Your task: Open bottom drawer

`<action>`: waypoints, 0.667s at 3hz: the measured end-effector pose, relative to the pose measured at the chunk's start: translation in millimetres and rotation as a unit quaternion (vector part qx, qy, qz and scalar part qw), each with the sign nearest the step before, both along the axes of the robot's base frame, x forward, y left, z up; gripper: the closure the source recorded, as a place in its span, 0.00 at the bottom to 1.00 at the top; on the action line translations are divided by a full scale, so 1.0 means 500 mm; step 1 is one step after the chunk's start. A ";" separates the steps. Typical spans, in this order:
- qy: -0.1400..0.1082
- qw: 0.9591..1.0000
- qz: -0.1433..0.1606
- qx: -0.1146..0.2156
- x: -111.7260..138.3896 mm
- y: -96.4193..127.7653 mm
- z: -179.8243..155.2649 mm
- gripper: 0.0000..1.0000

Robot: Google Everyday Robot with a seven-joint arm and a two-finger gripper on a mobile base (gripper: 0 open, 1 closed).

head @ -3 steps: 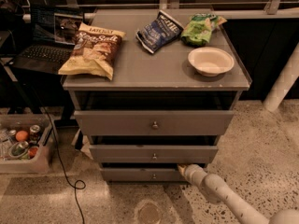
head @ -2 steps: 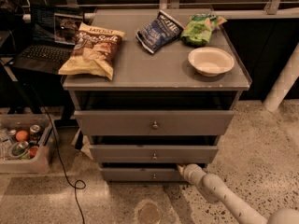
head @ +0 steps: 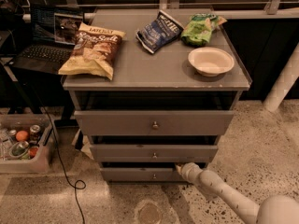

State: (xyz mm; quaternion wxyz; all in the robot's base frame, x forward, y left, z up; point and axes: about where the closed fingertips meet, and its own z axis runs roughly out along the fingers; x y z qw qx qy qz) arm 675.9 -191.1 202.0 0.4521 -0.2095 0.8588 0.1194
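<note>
The bottom drawer [head: 135,174] is the lowest, narrowest grey front of the cabinet, with a small round metal knob [head: 154,176] at its centre. It stands out a little less than the two drawers above it. My gripper [head: 179,168] is at the end of the white arm [head: 219,190], which comes in from the lower right. The gripper sits at the drawer's upper right edge, in the dark gap under the middle drawer [head: 154,153], to the right of the knob. Its tip is hidden in that gap.
The top drawer [head: 154,123] juts out furthest. On the cabinet top [head: 154,69] lie three snack bags and a white bowl [head: 210,61]. A laptop [head: 46,41] sits at the left, a bin of cans [head: 21,143] and a cable [head: 65,171] on the floor.
</note>
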 end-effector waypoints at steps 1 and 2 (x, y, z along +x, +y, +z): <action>0.024 1.000 0.010 -0.011 -0.011 -0.002 -0.017 1.00; 0.051 0.998 0.024 -0.020 -0.027 -0.001 -0.030 1.00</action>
